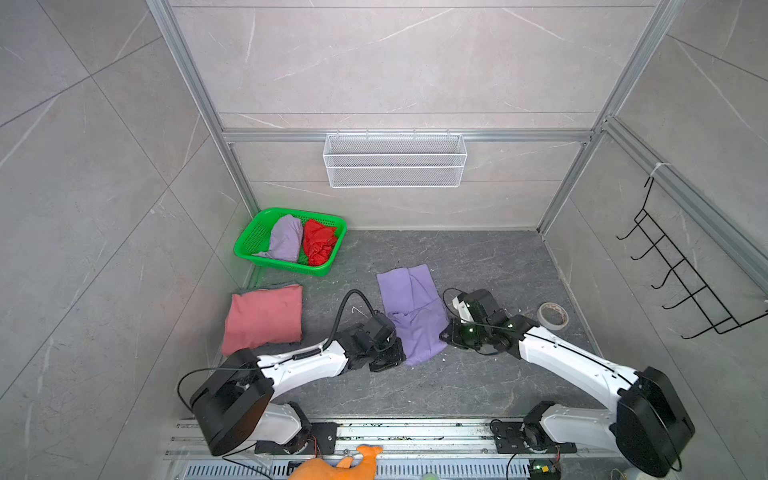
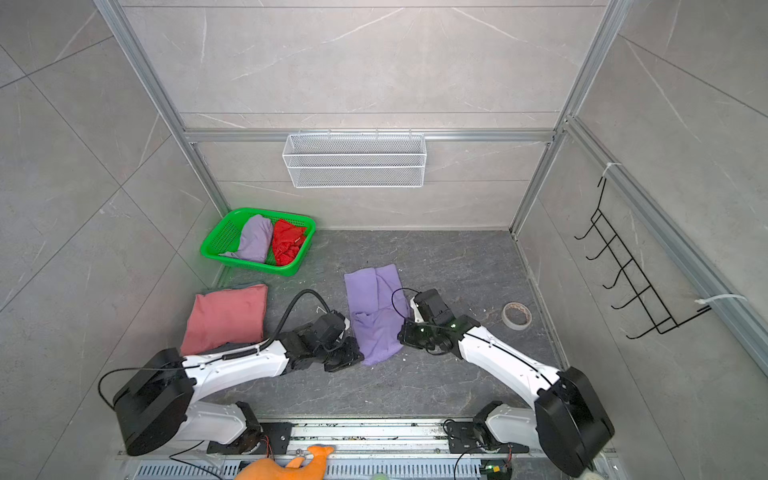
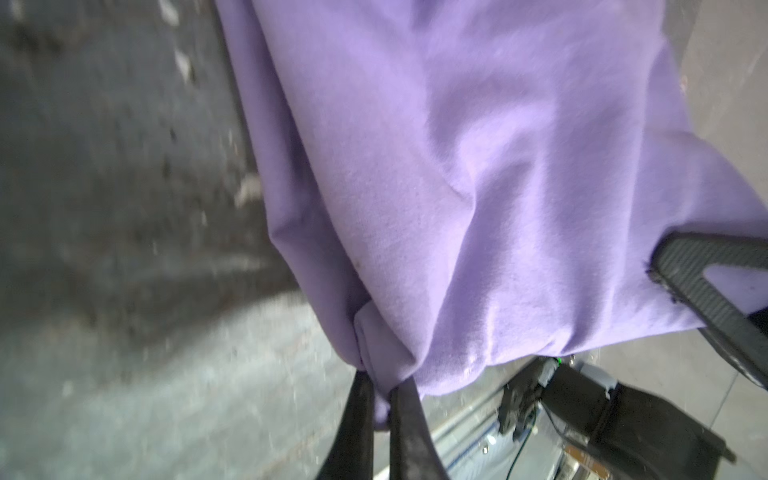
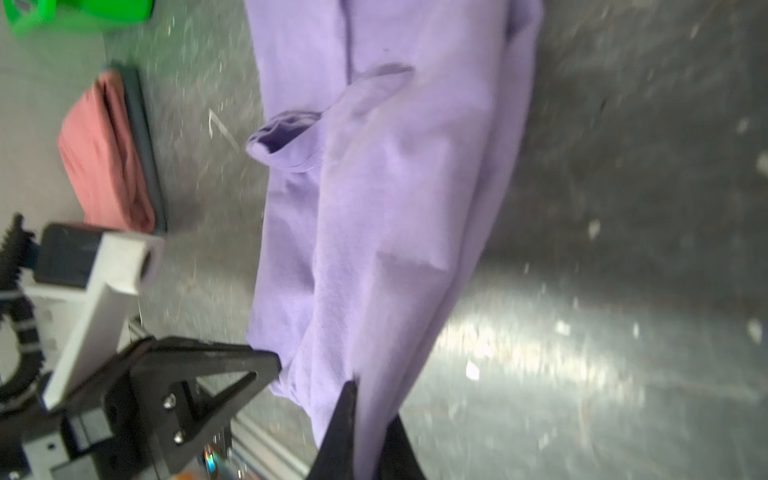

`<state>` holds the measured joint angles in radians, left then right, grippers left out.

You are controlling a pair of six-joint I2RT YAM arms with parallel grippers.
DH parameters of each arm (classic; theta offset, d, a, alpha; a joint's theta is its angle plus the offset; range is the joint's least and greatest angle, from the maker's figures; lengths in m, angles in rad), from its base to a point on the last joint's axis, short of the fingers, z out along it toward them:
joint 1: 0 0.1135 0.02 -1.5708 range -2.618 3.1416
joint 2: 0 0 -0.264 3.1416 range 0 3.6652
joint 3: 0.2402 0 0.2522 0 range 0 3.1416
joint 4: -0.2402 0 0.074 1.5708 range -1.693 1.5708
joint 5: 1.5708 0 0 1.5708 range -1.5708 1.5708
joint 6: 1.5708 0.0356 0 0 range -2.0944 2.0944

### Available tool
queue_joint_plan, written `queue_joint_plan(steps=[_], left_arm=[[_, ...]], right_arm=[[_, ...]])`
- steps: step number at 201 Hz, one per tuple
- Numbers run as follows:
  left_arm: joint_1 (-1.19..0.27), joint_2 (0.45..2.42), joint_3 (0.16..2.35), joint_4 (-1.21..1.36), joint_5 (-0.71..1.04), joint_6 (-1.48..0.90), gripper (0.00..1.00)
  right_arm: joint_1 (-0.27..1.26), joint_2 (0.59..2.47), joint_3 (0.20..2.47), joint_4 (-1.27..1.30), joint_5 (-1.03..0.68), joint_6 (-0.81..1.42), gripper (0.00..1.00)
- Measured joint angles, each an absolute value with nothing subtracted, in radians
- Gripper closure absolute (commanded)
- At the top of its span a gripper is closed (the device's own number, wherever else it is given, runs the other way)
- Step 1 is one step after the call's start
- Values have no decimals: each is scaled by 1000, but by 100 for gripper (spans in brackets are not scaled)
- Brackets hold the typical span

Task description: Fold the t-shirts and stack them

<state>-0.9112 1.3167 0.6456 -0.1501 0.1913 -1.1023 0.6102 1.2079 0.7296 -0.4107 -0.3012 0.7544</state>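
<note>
the dark stone tabletop [image 1: 478,386] carries everything. the largest cloth is the spread lavender t-shirt [image 1: 411,307], lying lengthwise and partly folded, nearer the robot than the green basket [image 1: 245,249] and to that basket's right in both top views, apart from it. the dusty-pink t-shirt [image 1: 264,318] lies folded in a flat block just on the robot's side of the basket, against the same left wall. inside the basket, side by side, sit a bunched second lavender t-shirt [image 1: 286,239] and a crumpled red t-shirt [image 1: 318,245], the red one on the right. a tape roll [image 1: 552,316] lies well to the basket's right, past the spread shirt. at the spread shirt's end farthest from the basket, the left gripper [image 3: 384,380] is pinched tight on one corner of the cloth, and the right gripper [image 4: 370,409] is closed on the opposite corner, with fabric caught between its fingers.
</note>
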Motion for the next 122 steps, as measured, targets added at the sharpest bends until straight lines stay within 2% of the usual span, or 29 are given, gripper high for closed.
queue_joint_plan(steps=[44, 69, 122], left_arm=[[-1012, 1161, 636, -219, 132, -1168, 100], [-1020, 1122, 669, -271, 111, -1160, 100], [-890, 1172, 873, -302, 96, -1010, 100]], right_arm=[[704, 1047, 699, -589, -261, 806, 87], [714, 989, 713, -620, -249, 823, 85], [711, 1121, 851, -530, -193, 850, 84]])
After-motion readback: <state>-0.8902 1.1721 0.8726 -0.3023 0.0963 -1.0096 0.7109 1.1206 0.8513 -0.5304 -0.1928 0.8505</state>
